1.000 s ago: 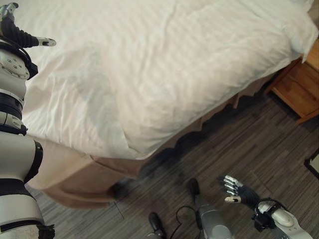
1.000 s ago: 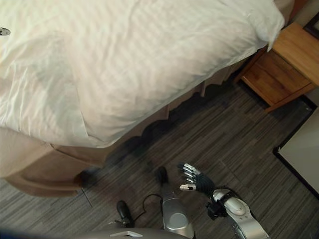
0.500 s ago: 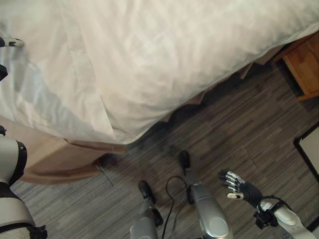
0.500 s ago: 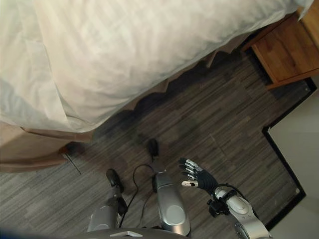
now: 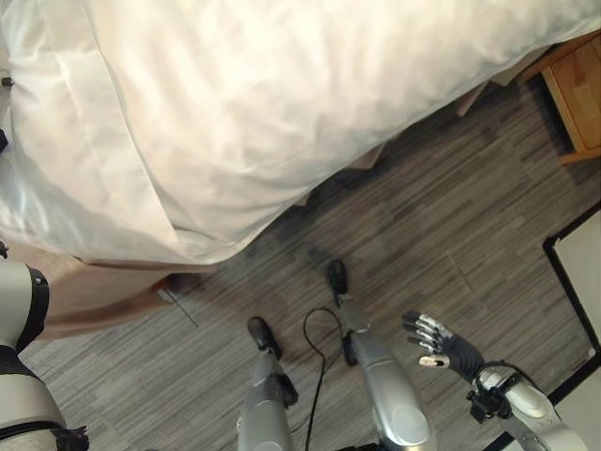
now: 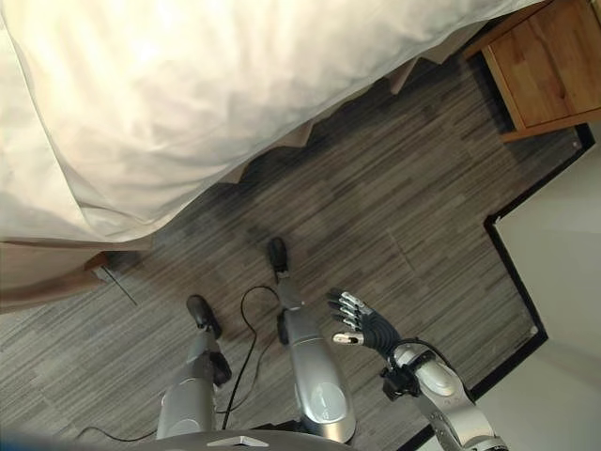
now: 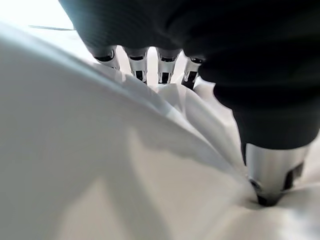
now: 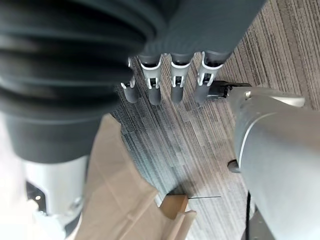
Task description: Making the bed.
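A white duvet [image 5: 282,94] covers the bed and hangs over its near edge, with a fold running down its left part. In the left wrist view my left hand [image 7: 272,167] lies on the white cloth [image 7: 75,165]. Its fingers [image 7: 137,67] are straight with their tips sunk among small creases, its thumb presses a dimple, and a ridge of cloth rises between them. My right hand [image 5: 437,343] hangs open low over the floor at the lower right, away from the bed, holding nothing.
A tan bed skirt [image 5: 94,291] hangs below the duvet at the bed's corner, with a wooden leg [image 8: 175,205] under it. A wooden nightstand [image 6: 549,66] stands at the far right. A pale wall with a black baseboard rises from the grey plank floor.
The whole picture has shifted: the bed now sits higher and further left, with more floor showing. My left hand has slid off to the left edge. The right hand stays open.
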Motion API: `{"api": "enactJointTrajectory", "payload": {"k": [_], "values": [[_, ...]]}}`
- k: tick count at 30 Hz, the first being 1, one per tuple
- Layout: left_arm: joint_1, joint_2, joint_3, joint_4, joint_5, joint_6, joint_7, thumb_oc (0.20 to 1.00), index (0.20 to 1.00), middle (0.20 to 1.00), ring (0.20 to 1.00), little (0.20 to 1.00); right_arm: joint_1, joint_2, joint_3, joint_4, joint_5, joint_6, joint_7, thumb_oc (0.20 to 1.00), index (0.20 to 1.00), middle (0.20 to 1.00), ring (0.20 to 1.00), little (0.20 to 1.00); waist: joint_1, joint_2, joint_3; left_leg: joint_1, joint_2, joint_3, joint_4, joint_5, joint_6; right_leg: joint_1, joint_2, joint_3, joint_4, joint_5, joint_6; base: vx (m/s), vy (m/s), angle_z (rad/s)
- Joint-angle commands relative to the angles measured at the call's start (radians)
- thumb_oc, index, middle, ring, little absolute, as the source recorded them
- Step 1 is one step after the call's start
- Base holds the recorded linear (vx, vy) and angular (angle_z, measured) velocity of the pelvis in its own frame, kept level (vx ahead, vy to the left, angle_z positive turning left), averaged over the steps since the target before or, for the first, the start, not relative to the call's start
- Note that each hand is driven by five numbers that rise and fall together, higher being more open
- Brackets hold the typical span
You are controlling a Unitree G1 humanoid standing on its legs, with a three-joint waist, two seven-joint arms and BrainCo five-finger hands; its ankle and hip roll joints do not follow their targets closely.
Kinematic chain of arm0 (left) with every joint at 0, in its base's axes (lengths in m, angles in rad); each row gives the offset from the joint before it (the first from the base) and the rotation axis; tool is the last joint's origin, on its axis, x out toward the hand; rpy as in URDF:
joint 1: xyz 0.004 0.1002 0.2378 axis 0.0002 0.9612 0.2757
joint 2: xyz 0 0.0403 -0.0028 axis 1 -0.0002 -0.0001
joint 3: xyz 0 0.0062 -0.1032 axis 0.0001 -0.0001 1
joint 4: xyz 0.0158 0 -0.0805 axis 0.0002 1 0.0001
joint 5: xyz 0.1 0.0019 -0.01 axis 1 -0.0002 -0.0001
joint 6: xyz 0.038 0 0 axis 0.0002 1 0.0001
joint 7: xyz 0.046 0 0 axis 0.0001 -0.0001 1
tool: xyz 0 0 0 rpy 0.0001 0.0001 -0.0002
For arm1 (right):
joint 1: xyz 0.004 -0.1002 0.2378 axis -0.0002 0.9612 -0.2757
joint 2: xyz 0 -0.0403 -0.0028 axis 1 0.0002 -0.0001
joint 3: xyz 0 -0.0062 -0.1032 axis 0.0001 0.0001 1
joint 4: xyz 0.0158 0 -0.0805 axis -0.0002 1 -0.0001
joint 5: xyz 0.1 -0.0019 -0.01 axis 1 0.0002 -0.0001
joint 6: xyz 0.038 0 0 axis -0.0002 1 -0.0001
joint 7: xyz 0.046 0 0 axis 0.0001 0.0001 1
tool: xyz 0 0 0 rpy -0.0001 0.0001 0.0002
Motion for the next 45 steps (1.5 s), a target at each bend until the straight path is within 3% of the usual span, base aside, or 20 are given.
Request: {"api": "enactJointTrajectory", "payload": {"k": [1,7,12,13,14,16,19,22,23,24,27,29,31,32,34,35,37,38,39,45], "values": [[-0.009,0.062,-0.045,-0.005,0.068,-0.016,-0.013,0.2,0.2,0.2,0.2,0.2,-0.009,-0.011,-0.007,0.006,0.029,-0.016,0.028,1.0,1.0,1.0,1.0,1.0,-0.009,0.022,-0.006,-0.068,0.042,-0.055,0.005,0.124,0.04,0.095,-0.04,0.002,0.022,-0.089,0.128,-0.11,-0.015,0.01],[0.122,0.074,0.04,-0.038,0.079,-0.027,-0.012,0.2,0.2,0.2,0.2,0.2,-0.021,-0.025,-0.002,0.021,0.026,-0.019,0.033,1.0,1.0,1.0,1.0,1.0,0.014,0.033,-0.016,-0.023,0.032,-0.068,0.005,0.111,0.044,0.147,-0.048,-0.012,0.021,-0.099,0.128,0.0,0.0,0.0],[0.364,0.041,0.224,-0.096,0.064,-0.044,-0.002,0.2,0.2,0.2,0.2,0.2,-0.043,-0.026,0.001,0.04,0.012,-0.035,0.017,1.0,1.0,1.0,1.0,1.0,0.039,0.03,-0.026,0.016,0.026,-0.08,0.005,0.101,0.049,0.191,-0.053,-0.023,0.02,-0.106,0.127,0.0,-0.001,0.02],[0.491,0.003,0.33,-0.143,0.021,-0.054,0.006,0.2,0.2,0.2,0.2,0.2,-0.046,-0.019,-0.006,0.054,-0.006,-0.043,0.005,1.0,1.0,1.0,1.0,1.0,0.059,0.027,-0.025,0.029,0.023,-0.085,0.005,0.098,0.051,0.209,-0.058,-0.032,0.019,-0.109,0.126,-0.01,0.001,0.07],[0.511,0.003,0.348,-0.151,0.023,-0.053,0.007,0.2,0.2,0.2,0.2,0.2,-0.047,-0.025,-0.003,0.054,-0.006,-0.044,0.005,1.0,1.0,1.0,1.0,1.0,0.053,0.031,-0.026,0.03,0.023,-0.085,0.005,0.097,0.051,0.21,-0.058,-0.033,0.019,-0.11,0.126,-0.01,0.008,0.05],[0.782,-0.069,0.572,-0.246,-0.103,-0.082,0.004,0.2,0.2,0.2,0.2,0.2,-0.041,-0.01,-0.027,0.082,-0.034,-0.053,-0.015,1.0,1.0,1.0,1.0,1.0,0.081,0.033,-0.028,0.053,0.016,-0.1,0.005,0.089,0.057,0.241,-0.066,-0.046,0.02,-0.119,0.123,0.01,0.015,0.02],[1.048,-0.194,0.749,-0.411,-0.18,-0.107,0.032,0.2,0.2,0.2,0.2,0.2,-0.019,0.002,-0.06,0.091,-0.066,-0.064,-0.028,1.0,1.0,1.0,1.0,1.0,0.111,0.036,-0.035,0.073,0.008,-0.118,0.005,0.083,0.065,0.272,-0.073,-0.06,0.025,-0.133,0.118,0.02,0.034,0.19],[1.213,-0.309,0.836,-0.469,-0.235,-0.123,0.037,0.2,0.2,0.2,0.2,0.2,-0.004,-0.001,-0.082,0.098,-0.095,-0.071,-0.038,1.0,1.0,1.0,1.0,1.0,0.121,0.039,-0.046,0.089,0.003,-0.131,0.005,0.078,0.07,0.295,-0.08,-0.068,0.029,-0.143,0.116,0.03,0.044,0.31],[1.277,-0.361,0.872,-0.411,-0.28,-0.137,0.028,0.2,0.2,0.2,0.2,0.2,0.008,-0.002,-0.099,0.114,-0.112,-0.074,-0.043,1.0,1.0,1.0,1.0,1.0,0.134,0.041,-0.054,0.102,-0.002,-0.14,0.005,0.077,0.075,0.314,-0.085,-0.075,0.032,-0.15,0.115,0.03,0.062,0.2],[1.276,-0.361,0.872,-0.409,-0.281,-0.138,0.028,0.2,0.2,0.2,0.2,0.2,0.007,-0.002,-0.099,0.114,-0.112,-0.075,-0.043,1.0,1.0,1.0,1.0,1.0,0.133,0.04,-0.055,0.098,-0.003,-0.141,0.005,0.081,0.075,0.312,-0.086,-0.075,0.031,-0.147,0.114,0.03,0.075,0.15],[1.337,-0.458,0.987,-0.175,-0.485,-0.166,-0.016,0.2,0.2,0.2,0.2,0.2,0.028,-0.009,-0.108,0.12,-0.154,-0.093,-0.058,1.0,1.0,1.0,1.0,1.0,0.163,0.035,-0.078,0.119,-0.015,-0.171,0.005,0.073,0.081,0.351,-0.092,-0.096,0.038,-0.167,0.114,0.03,0.083,0.11],[1.344,-0.483,1.015,-0.157,-0.544,-0.173,-0.022,0.2,0.2,0.2,0.2,0.2,0.025,-0.009,-0.104,0.124,-0.164,-0.096,-0.064,1.0,1.0,1.0,1.0,1.0,0.168,0.031,-0.082,0.117,-0.015,-0.178,0.005,0.077,0.083,0.351,-0.093,-0.1,0.04,-0.166,0.114,0.0,0.03,0.04],[1.357,-0.54,1.12,-0.11,-0.769,-0.182,-0.056,0.2,0.2,0.2,0.2,0.2,0.019,-0.004,-0.096,0.118,-0.177,-0.098,-0.081,1.0,1.0,1.0,1.0,1.0,0.187,0.017,-0.086,0.121,-0.017,-0.196,0.005,0.078,0.085,0.364,-0.093,-0.113,0.047,-0.175,0.113,0.0,0.017,0.09],[1.357,-0.54,1.12,-0.11,-0.769,-0.182,-0.056,0.2,0.2,0.2,0.2,0.2,0.019,-0.004,-0.096,0.118,-0.177,-0.098,-0.081,1.0,1.0,1.0,1.0,1.0,0.187,0.016,-0.087,0.119,-0.017,-0.196,0.005,0.078,0.085,0.363,-0.093,-0.113,0.047,-0.174,0.113,0.0,0.022,0.14],[1.35,-0.562,1.219,-0.089,-0.947,-0.203,-0.073,0.2,0.2,0.2,0.2,0.2,0.026,0.006,-0.092,0.098,-0.18,-0.098,-0.092,1.0,1.0,1.0,1.0,1.0,0.201,-0.004,-0.091,0.125,-0.015,-0.206,0.007,0.071,0.084,0.377,-0.089,-0.12,0.044,-0.183,0.111,0.01,0.016,0.15],[1.351,-0.561,1.22,-0.089,-0.949,-0.203,-0.074,0.2,0.2,0.2,0.2,0.2,0.024,0.006,-0.092,0.098,-0.18,-0.098,-0.092,1.0,1.0,1.0,1.0,1.0,0.2,-0.005,-0.091,0.123,-0.016,-0.207,0.005,0.078,0.085,0.374,-0.09,-0.12,0.044,-0.179,0.111,0.0,0.002,0.12],[1.332,-0.588,1.279,-0.137,-1.102,-0.262,-0.076,0.2,0.2,0.2,0.2,0.2,0.023,0.025,-0.068,0.104,-0.191,-0.1,-0.107,1.0,1.0,1.0,1.0,1.0,0.21,-0.031,-0.096,0.118,-0.015,-0.212,0.005,0.077,0.083,0.376,-0.085,-0.124,0.035,-0.176,0.111,-0.01,-0.003,0.03],[1.333,-0.588,1.279,-0.137,-1.104,-0.262,-0.077,0.457,0.457,0.457,0.457,0.457,0.021,0.026,-0.067,0.105,-0.191,-0.101,-0.107,1.0,1.0,1.0,1.0,1.0,0.21,-0.032,-0.096,0.117,-0.015,-0.212,0.005,0.078,0.083,0.375,-0.085,-0.123,0.034,-0.175,0.111,0.0,0.0,0.0],[1.315,-0.601,1.316,-0.187,-1.211,-0.309,-0.086,1.0,1.0,1.0,1.0,1.0,0.024,0.035,-0.054,0.1,-0.196,-0.102,-0.112,1.0,1.0,1.0,1.0,1.0,0.214,-0.05,-0.1,0.115,-0.012,-0.212,0.005,0.076,0.081,0.376,-0.081,-0.122,0.029,-0.173,0.112,0.0,0.0,0.0],[1.281,-0.616,1.351,-0.235,-1.351,-0.386,-0.086,1.0,1.0,1.0,1.0,1.0,0.023,0.055,-0.009,0.119,-0.223,-0.105,-0.119,1.0,1.0,1.0,1.0,1.0,0.213,-0.083,-0.114,0.123,-0.007,-0.21,0.005,0.073,0.079,0.382,-0.074,-0.114,0.025,-0.172,0.113,0.01,-0.003,-0.01]]}}
